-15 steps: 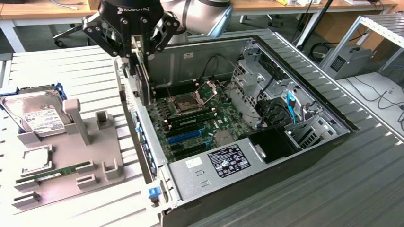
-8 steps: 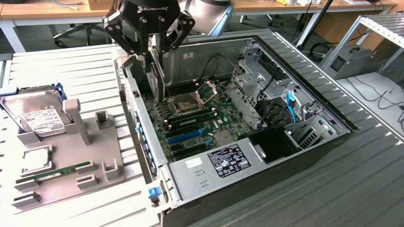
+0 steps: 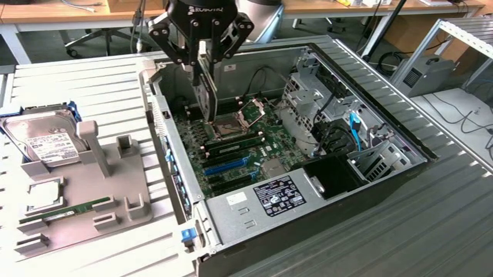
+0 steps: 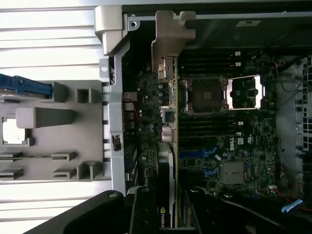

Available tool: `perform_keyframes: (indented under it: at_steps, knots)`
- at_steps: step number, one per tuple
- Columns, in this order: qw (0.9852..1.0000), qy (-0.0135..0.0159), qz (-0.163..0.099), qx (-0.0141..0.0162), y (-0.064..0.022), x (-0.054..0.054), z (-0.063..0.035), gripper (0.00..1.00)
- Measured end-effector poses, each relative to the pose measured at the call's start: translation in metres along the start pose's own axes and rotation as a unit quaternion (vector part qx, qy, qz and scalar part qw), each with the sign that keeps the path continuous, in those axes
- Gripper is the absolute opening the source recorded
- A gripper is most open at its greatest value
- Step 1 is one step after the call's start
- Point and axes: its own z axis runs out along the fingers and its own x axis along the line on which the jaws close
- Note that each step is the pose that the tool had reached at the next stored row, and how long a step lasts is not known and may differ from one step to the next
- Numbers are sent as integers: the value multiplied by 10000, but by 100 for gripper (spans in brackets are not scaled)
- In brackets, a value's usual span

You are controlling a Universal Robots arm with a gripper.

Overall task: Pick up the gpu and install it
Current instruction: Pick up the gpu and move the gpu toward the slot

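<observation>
tray of grey plastic [image 3: 85, 190] lies on the ribbed table at the exterior view's left. it holds a hard drive with a white label [image 3: 46, 141] at its far end, a square chip [image 3: 44, 195] nearer the middle, and a thin green ram stick [image 3: 66, 212] at its near end.

right of the tray lies the open computer case [image 3: 161, 121], its motherboard [image 3: 239, 144] facing up. above the board, close to the case wall beside the tray, hangs the gripper [image 3: 205, 57]. its fingers are closed partway, clamped on the upper edge of the gpu [image 3: 206, 92], which hangs on edge with its dark face upright. the card's lower end is just beside the open cpu socket [image 3: 231, 128]; i cannot tell whether it touches the board.

in the wrist view the gpu [image 4: 167, 117] is seen edge-on, a narrow strip along the board between the case wall and the socket [image 4: 204, 95], with its pale metal bracket [image 4: 168, 41] at the far end and the gripper [image 4: 168, 207] pinching the near end. blue slots [image 4: 197, 153] lie just beside the card.

further right in the exterior view stand a metal drive cage [image 3: 308, 98] and a blue cable [image 3: 356, 127].
</observation>
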Motion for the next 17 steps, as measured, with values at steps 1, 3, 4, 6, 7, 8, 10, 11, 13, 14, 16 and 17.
perform_keyframes:
  at_steps: [1, 3, 4, 6, 7, 8, 10, 11, 13, 14, 16, 17]
  knots:
    - [10000, 0, 0, 0, 1, -31, 1, 27]
    - [10000, 0, -1, -2, 4, -93, 2, 27]
    - [10000, 0, -1, -3, 5, -122, 3, 27]
    - [10000, 0, 0, -4, 8, -188, 4, 27]
    - [10000, 0, 0, -4, 9, -220, 5, 27]
    - [10000, 0, 0, -4, 10, -257, 6, 27]
    - [10000, 0, -1, -4, 13, -318, 8, 27]
    - [10000, 0, 0, -5, 14, -346, 9, 27]
    - [10000, 0, 0, -5, 17, -404, 10, 27]
    - [10000, 0, -1, -5, 18, -431, 10, 27]
    - [10000, 0, 0, -5, 21, -496, 12, 27]
    - [10000, 0, 0, -5, 23, -541, 13, 27]
